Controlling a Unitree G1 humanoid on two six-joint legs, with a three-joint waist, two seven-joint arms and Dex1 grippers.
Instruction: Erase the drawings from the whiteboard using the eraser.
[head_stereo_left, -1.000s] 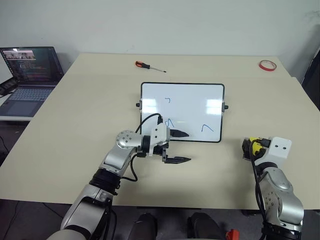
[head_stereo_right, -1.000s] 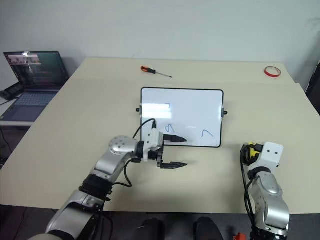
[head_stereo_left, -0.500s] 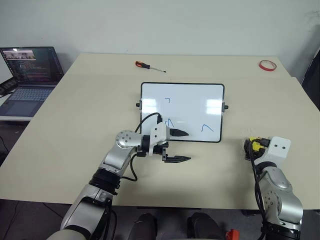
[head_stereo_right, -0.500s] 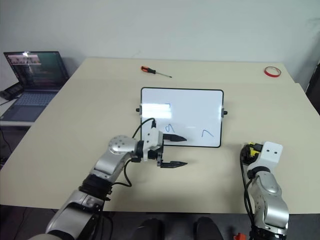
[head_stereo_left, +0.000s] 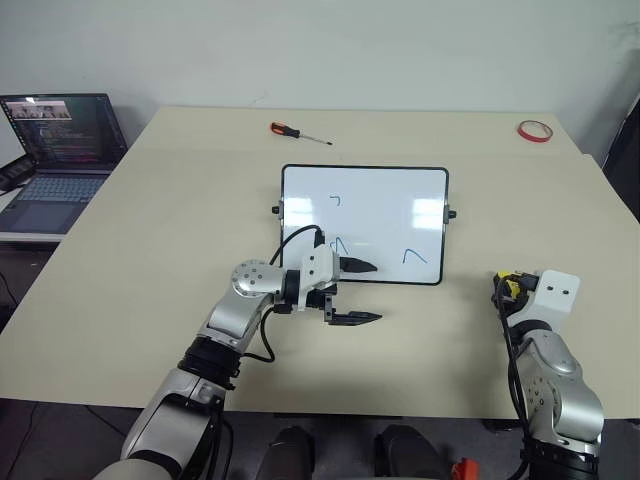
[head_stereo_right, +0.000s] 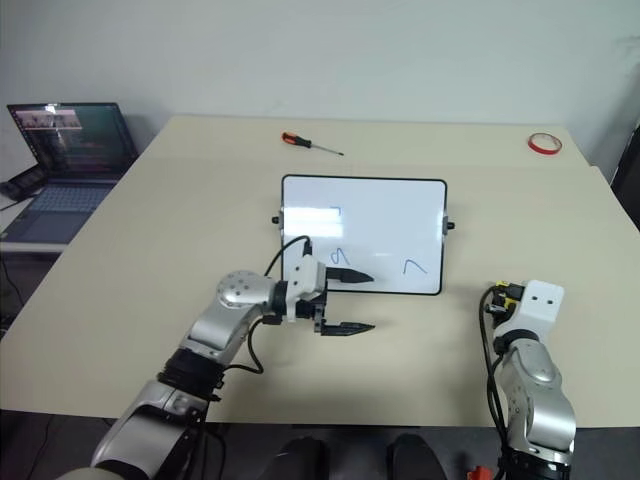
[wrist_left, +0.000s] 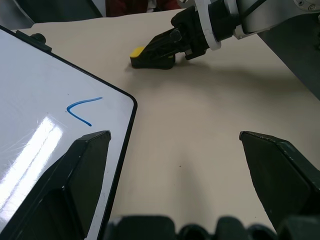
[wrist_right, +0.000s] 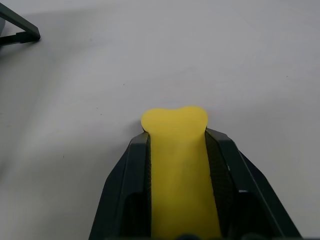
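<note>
Broadly, the beige table (head_stereo_left: 180, 200) lay mostly bare, with wide open surface to the left and right of the whiteboard (head_stereo_left: 364, 225), which sat flat near the middle with its long edges running left to right. Three blue drawings (head_stereo_left: 413, 257) marked the board, two close to its near edge and one farther up. The left gripper (head_stereo_left: 362, 292) hovered over the board's near-left corner with its two fingers spread apart, one over the white surface and one over bare table just off the frame. Well to the right, clear of the board's near-right corner, the right gripper (wrist_right: 176, 150) was clamped on the yellow eraser (wrist_right: 176, 150), whose tip bulged beyond the fingertips. A screwdriver (head_stereo_left: 299, 133) and a red tape ring (head_stereo_left: 534, 131) lay by the far edge.
</note>
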